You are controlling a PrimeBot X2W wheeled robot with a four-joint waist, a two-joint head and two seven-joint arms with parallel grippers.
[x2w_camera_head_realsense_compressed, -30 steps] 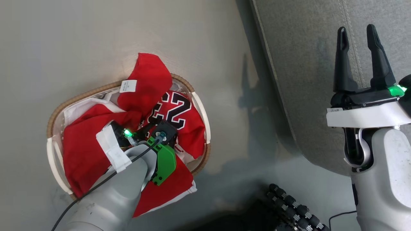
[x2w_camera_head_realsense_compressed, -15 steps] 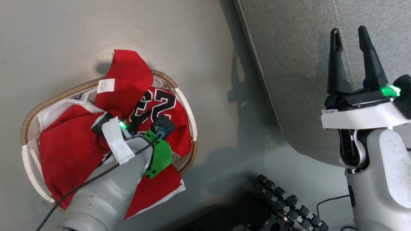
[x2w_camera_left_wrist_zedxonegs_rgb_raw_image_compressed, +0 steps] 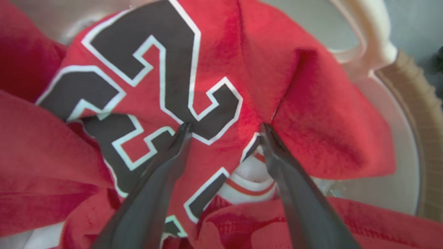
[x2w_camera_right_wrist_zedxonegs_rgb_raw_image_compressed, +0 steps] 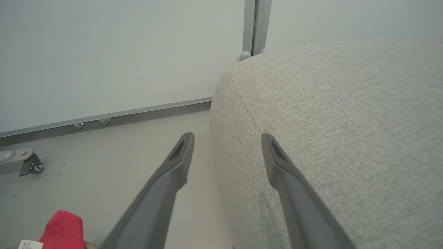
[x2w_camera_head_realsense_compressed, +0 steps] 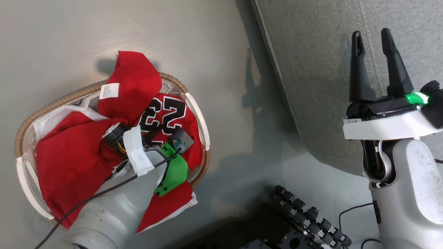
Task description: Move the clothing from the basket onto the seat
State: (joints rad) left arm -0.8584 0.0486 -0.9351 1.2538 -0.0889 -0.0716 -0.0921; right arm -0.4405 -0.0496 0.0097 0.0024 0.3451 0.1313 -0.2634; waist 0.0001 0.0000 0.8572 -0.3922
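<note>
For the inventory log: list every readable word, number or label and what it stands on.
"23": black white-edged digits on the soft red jersey.
White sewn tag on a raised red fold: print too small to read.
White sticker on the right wrist housing: unreadable.

Matt cloth clothing [x2w_camera_head_realsense_compressed: 69, 162]; woven-fabric seat [x2w_camera_head_realsense_compressed: 311, 69]

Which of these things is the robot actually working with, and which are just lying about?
In the job: red clothing, basket, grey seat, left gripper open at the clothing, right gripper open by the seat.
Just there: floor, wall, metal bracket by the wall.
</note>
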